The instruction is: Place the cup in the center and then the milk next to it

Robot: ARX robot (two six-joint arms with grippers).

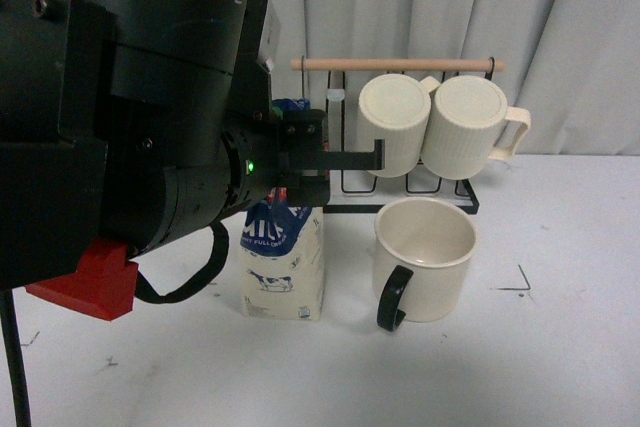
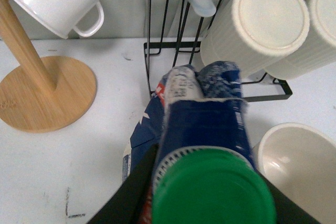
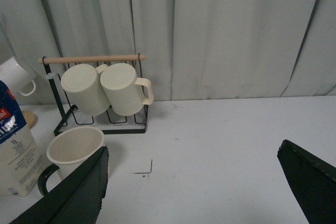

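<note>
The worktop [image 1: 560, 347] carries the milk [image 1: 285, 267], which stands upright just beside the cup [image 1: 425, 252], on its left in the front view, not touching. The left tool [image 2: 209, 163] is opening around the milk's top. The right tool [image 3: 191, 156] is released, holding nothing.

The milk [image 1: 285, 262] stands on the bench [image 1: 560, 347] just left of the cup [image 1: 425, 257] (handle facing near); the mug rack [image 1: 400, 64] sits behind both.
</note>
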